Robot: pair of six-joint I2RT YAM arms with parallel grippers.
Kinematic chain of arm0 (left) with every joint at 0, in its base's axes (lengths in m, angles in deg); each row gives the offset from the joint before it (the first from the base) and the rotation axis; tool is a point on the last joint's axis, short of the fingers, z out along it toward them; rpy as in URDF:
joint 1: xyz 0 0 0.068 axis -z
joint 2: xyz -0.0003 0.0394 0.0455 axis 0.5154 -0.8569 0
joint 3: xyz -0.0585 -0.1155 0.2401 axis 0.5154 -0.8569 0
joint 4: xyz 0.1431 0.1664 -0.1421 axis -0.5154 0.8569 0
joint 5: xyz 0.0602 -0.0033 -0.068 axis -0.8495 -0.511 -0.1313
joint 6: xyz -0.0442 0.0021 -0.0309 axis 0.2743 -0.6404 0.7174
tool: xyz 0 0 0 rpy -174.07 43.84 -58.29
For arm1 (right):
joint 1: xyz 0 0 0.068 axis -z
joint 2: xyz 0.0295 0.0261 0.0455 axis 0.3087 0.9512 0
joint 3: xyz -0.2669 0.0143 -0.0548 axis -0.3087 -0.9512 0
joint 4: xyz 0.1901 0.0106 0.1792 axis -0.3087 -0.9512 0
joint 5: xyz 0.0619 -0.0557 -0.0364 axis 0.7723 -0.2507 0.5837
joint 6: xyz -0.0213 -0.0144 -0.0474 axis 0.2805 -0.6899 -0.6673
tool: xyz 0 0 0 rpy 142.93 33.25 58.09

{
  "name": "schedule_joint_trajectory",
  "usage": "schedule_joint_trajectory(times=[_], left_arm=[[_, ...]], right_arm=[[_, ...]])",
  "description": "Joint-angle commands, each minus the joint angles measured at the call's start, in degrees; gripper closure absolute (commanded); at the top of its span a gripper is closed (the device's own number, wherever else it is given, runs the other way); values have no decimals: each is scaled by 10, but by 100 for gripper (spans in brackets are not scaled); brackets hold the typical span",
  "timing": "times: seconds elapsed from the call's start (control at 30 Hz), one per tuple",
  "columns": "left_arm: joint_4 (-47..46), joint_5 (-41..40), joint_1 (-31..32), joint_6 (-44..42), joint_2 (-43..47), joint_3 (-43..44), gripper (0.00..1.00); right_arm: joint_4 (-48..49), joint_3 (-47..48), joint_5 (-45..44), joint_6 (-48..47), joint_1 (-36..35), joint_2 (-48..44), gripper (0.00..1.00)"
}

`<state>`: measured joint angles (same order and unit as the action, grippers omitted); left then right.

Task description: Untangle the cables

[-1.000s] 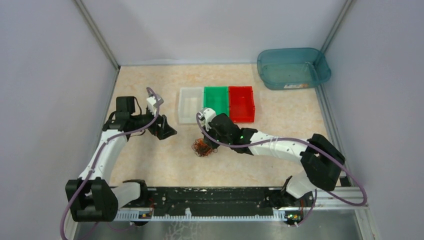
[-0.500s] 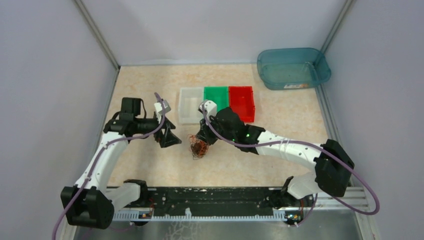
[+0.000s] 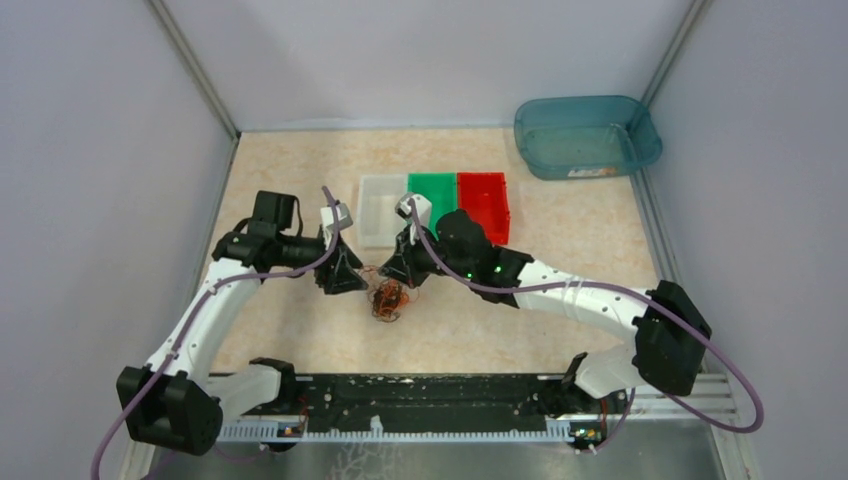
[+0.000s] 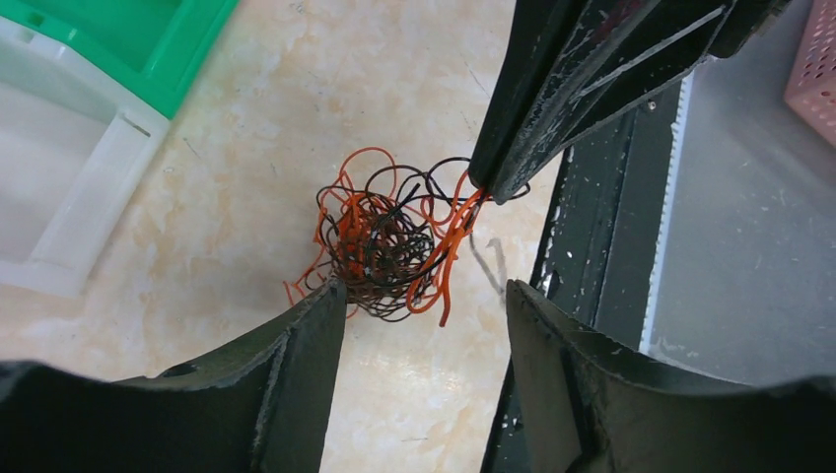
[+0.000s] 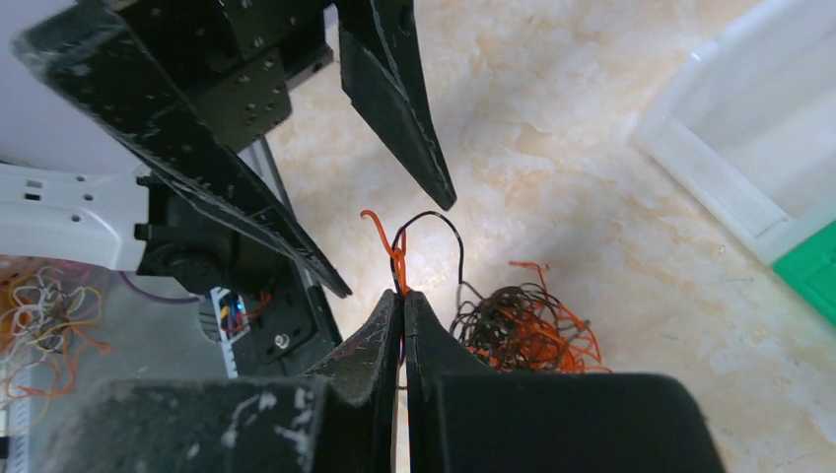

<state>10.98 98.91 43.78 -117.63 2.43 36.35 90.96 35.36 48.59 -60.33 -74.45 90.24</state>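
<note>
Cables, a clump of orange-red and dark curly wires, are being worked apart at mid-table. The right gripper, fingers pressed together, is pinching an orange loop and a black one at the clump's edge. It is apparently drawing those strands up and away from the knot.

Facing it, the left gripper is hovering with fingers spread wide. They are flanking the clump's near side and appear to be gripping nothing. It is probably lining up to pin or take the main mass, so that the pull separates strands rather than dragging the whole bundle.

The clump is between the two grippers, though whether it is resting on the beige table cannot be told. It is just in front of a white tray, which is lined up with a green tray and a red tray. These are likely waiting for freed wires. A teal tub is standing well apart in the far corner.
</note>
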Motion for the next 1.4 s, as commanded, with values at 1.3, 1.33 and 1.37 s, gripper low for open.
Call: schedule_joint_trajectory(times=[1.3,1.33,1.37], left_arm=[[-76,-115,7,79,49,33,99],[-75,-112,7,81,51,35,99],[-73,-110,7,82,52,38,99]], right_arm=[[32,-33,-93,-5,-5,-72,47],[33,-28,-84,-8,-5,-67,42],[32,-20,-74,-12,-5,-57,39]])
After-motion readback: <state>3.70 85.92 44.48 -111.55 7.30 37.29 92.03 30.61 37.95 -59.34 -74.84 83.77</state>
